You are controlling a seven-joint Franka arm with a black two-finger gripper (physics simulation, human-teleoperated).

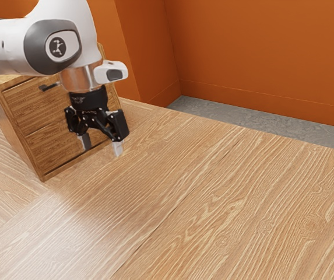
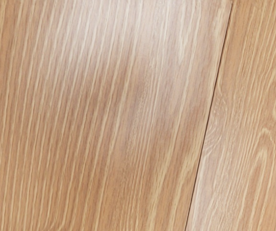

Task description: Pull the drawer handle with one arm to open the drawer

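A small wooden drawer cabinet (image 1: 35,125) stands on the table at the exterior view's left, partly behind my arm. A dark handle (image 1: 49,87) sits on its upper drawer front, which looks flush with the cabinet. My black gripper (image 1: 101,147) hangs pointing down just in front of the cabinet's lower part, a little above the table. Its fingers (image 1: 116,148) stand apart with nothing between them, so it is open. The handle is above the gripper and toward the exterior view's left of it. In the wrist view wooden table planks (image 2: 104,125) lie under the hand.
The wooden table (image 1: 213,198) stretches wide to the exterior view's right and front. Orange walls (image 1: 254,46) and a grey floor strip (image 1: 260,119) lie behind the table's far edge.
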